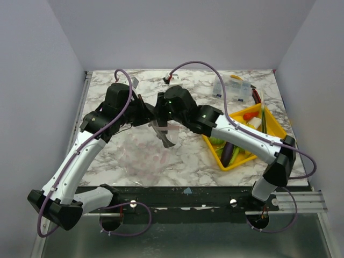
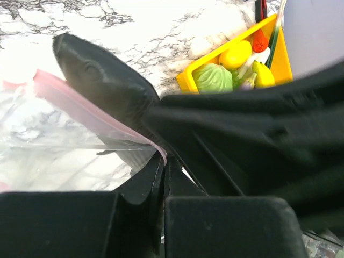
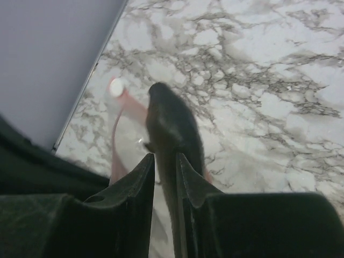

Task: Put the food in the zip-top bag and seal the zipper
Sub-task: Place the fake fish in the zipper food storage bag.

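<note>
Two end effectors meet at the bag [image 1: 142, 153] mouth, mid-tabletop [image 1: 188, 156]; left end effector [image 2: 163, 161] pinches the pink zipper [image 2: 80, 107]; right end effector [image 3: 165, 161] sits nearly closed over it, grip unclear; the grey fish is at the bag mouth; other food [image 1: 228, 150] lies well apart in the tray [image 1: 213, 153] near the right edge.

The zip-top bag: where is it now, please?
Top view: the bag hangs in the air left of the yellow tray, its zipper where the left gripper and right gripper meet.
</note>
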`<action>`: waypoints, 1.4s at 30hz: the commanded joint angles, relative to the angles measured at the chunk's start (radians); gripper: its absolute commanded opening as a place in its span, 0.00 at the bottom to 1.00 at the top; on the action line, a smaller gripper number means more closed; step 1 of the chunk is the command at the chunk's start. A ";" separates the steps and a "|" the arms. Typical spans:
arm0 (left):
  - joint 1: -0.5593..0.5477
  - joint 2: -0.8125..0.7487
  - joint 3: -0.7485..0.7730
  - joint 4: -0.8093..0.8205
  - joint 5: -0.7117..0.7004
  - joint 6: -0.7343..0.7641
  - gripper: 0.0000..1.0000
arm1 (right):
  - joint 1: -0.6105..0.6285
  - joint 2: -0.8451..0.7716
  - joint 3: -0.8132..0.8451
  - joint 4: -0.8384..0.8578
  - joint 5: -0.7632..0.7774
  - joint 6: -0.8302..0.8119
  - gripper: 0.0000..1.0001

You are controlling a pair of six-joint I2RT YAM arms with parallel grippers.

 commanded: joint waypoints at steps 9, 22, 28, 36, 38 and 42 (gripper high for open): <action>0.021 -0.048 -0.094 0.126 0.035 0.086 0.00 | -0.026 -0.376 -0.326 -0.049 -0.123 0.071 0.55; 0.021 -0.016 -0.156 0.187 0.165 0.080 0.00 | -0.276 -0.619 -0.960 0.565 -0.383 0.279 0.95; -0.005 0.072 -0.199 0.189 -0.011 0.026 0.00 | -0.313 -0.442 -0.975 0.585 -0.364 0.362 0.89; -0.017 0.255 -0.288 0.282 -0.002 -0.035 0.00 | -0.268 -0.279 -0.960 0.603 -0.227 0.500 0.86; -0.016 0.261 -0.297 0.288 -0.019 -0.045 0.00 | -0.268 -0.268 -0.991 0.632 -0.207 0.532 0.87; -0.020 0.277 -0.305 0.297 -0.024 -0.051 0.00 | -0.267 -0.222 -1.001 0.686 -0.230 0.566 0.87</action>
